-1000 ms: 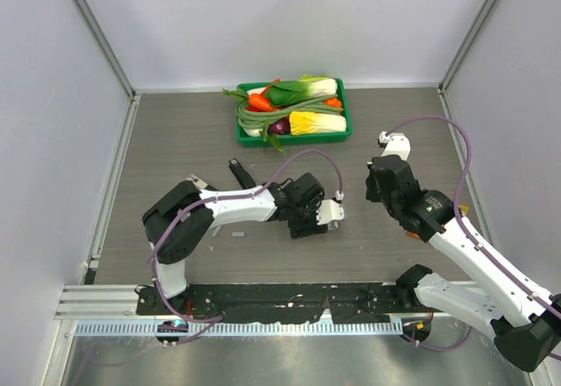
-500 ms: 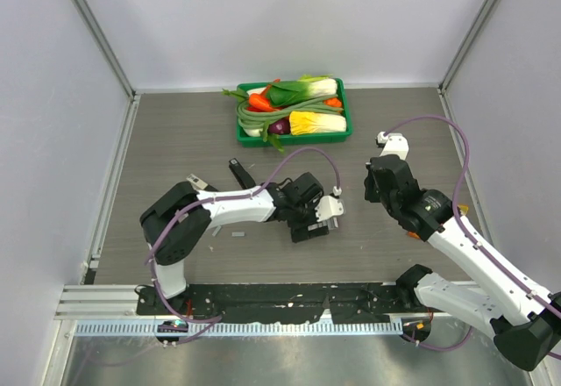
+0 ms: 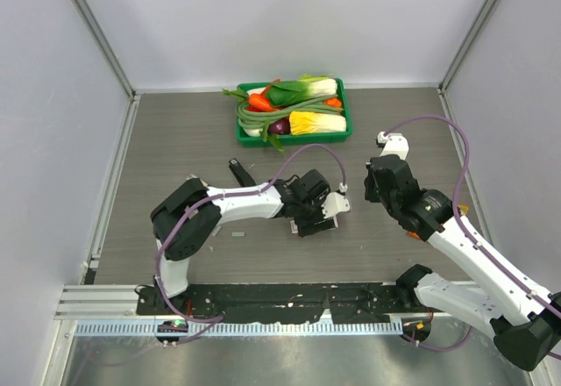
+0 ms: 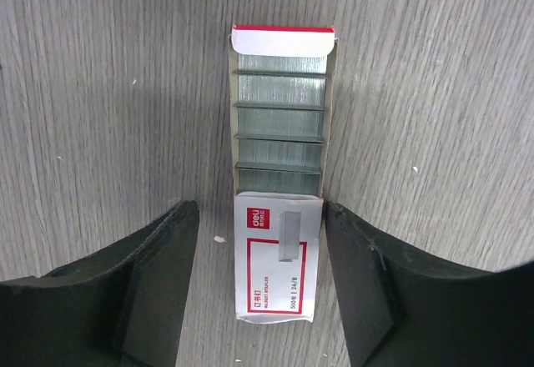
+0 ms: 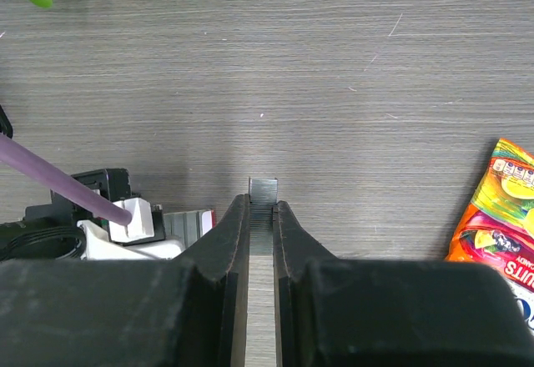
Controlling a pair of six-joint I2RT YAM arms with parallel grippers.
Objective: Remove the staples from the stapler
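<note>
Table: grey wood-grain laminate, matt, fine streaks. Staple box: thin printed card, red and white, low sheen. Boxed staples: silvery-grey metal, finely ribbed, dull shine. Staple strip in the right wrist view: same ribbed grey metal. Left gripper fingers: black plastic, matt, slightly grainy. Right gripper fingers: black plastic, matt, smooth. Snack bag: glossy printed film. Cable: smooth purple plastic sheath.
</note>
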